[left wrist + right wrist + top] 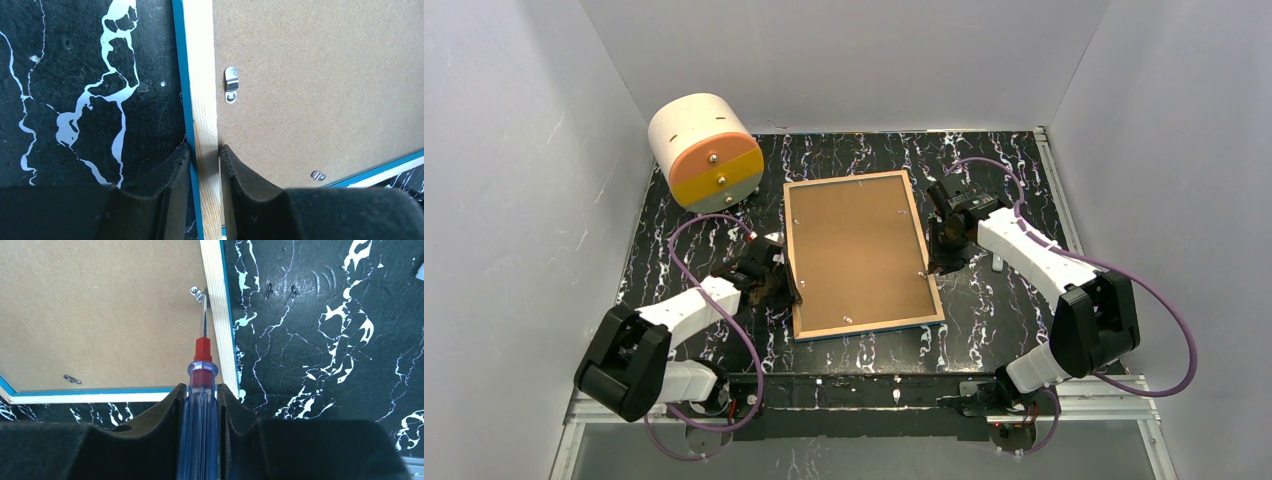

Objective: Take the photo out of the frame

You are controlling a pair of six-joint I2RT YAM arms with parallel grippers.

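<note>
The frame (870, 327) lies face down mid-table, its blue rim and light wooden edging around a brown backing board (859, 250). The photo is hidden under the board. My left gripper (786, 285) is shut on the frame's left wooden edge (202, 90), one finger outside and one on the board side (205, 152). My right gripper (937, 245) is shut on a screwdriver (202, 360) with a clear blue handle and red collar. Its tip touches a metal clip (197, 291) at the frame's right edge (220, 315).
A cream cylinder (706, 150) with an orange, yellow and grey face lies at the back left. More metal clips hold the board (231, 85) (72, 379). A small white object (997, 263) lies right of the frame. White walls enclose the black marbled table.
</note>
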